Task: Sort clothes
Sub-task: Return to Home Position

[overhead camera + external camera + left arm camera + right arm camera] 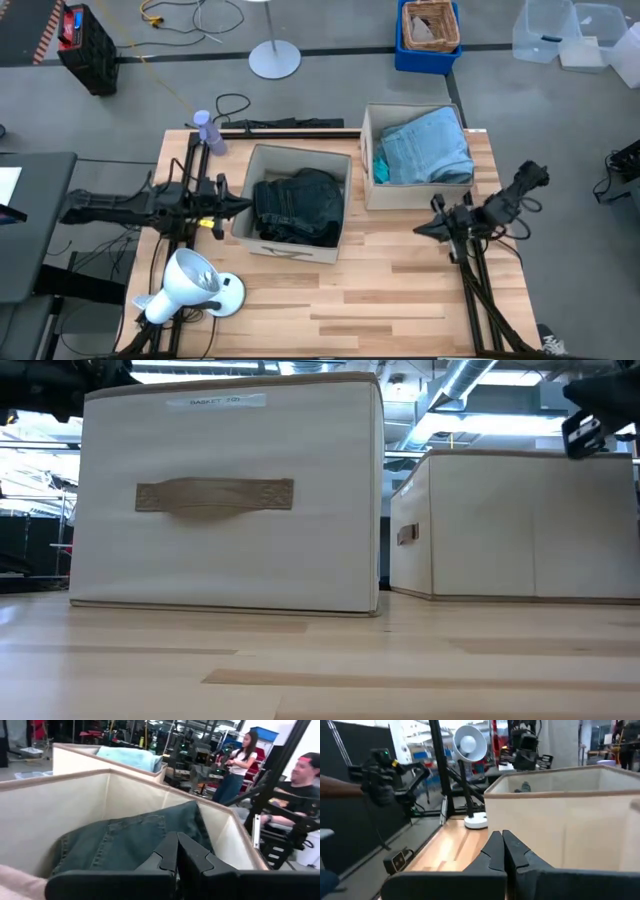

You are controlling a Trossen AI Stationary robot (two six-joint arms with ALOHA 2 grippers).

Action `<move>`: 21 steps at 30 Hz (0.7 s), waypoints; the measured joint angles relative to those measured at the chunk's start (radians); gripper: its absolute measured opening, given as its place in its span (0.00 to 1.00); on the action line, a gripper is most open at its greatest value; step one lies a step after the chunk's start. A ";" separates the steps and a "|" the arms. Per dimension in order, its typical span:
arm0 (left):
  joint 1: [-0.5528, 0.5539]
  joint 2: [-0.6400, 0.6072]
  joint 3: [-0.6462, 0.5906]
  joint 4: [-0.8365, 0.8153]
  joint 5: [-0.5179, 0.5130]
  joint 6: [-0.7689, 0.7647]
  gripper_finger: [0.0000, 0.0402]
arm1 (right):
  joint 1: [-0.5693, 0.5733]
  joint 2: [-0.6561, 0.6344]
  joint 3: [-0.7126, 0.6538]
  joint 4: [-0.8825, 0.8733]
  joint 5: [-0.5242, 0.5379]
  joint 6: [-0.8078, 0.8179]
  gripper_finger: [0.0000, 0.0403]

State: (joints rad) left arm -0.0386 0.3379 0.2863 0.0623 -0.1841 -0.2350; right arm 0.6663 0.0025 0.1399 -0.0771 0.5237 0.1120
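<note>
The dark charcoal jeans (297, 205) lie in the left beige box (262, 165), and show in the left wrist view (125, 842). The light blue jeans (430, 150) lie in the right beige box (368, 150), with a strip of the teal top (380, 168) at their left edge. The black garment is hidden or cannot be told from the dark jeans. My left gripper (243, 204) is shut and empty at the left box's left wall; it also shows in the left wrist view (176, 845). My right gripper (420, 229) is shut and empty near the right box's near side; it also shows in the right wrist view (502, 842).
A white desk lamp (190, 285) stands at the table's near left. A purple object (208, 130) stands at the far left corner. Bare wooden table (390, 290) lies near the front. People show beyond the table in the left wrist view (300, 785).
</note>
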 joint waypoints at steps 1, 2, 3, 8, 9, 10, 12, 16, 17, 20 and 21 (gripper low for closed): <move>0.023 0.002 0.000 -0.003 0.019 -0.001 0.00 | -0.005 0.000 -0.035 0.050 -0.002 0.000 0.00; 0.047 0.002 0.000 -0.005 0.039 0.001 0.00 | -0.012 -0.001 -0.069 0.093 -0.004 0.000 0.00; 0.069 0.002 0.000 -0.002 0.060 0.002 0.00 | -0.020 0.000 -0.097 0.126 -0.004 0.000 0.00; 0.165 0.001 0.000 -0.007 0.154 0.004 0.00 | -0.089 0.000 -0.131 0.176 -0.032 -0.024 0.00; 0.179 0.002 -0.002 -0.011 0.164 0.008 0.00 | -0.107 0.001 -0.131 0.165 -0.061 -0.032 0.00; 0.191 0.002 -0.012 -0.003 0.171 0.011 0.00 | -0.130 0.001 -0.131 0.165 -0.103 -0.037 0.00; 0.216 -0.001 -0.051 0.041 0.174 0.007 0.00 | -0.182 0.000 -0.132 0.156 -0.197 -0.037 0.00; 0.250 -0.006 -0.166 0.226 0.186 -0.059 0.00 | -0.302 0.002 -0.132 0.128 -0.360 0.002 0.00; 0.252 -0.007 -0.194 0.275 0.186 -0.076 0.00 | -0.330 0.002 -0.132 0.123 -0.390 0.018 0.00; 0.254 -0.008 -0.259 0.388 0.180 -0.107 0.00 | -0.395 0.002 -0.132 0.111 -0.456 0.038 0.00; 0.254 -0.007 -0.274 0.395 0.177 -0.113 0.00 | -0.411 0.002 -0.132 0.110 -0.468 0.038 0.00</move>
State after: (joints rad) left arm 0.2150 0.3309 0.0122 0.4575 -0.0070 -0.3479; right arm 0.2553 0.0044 0.0078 0.0326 0.0561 0.1501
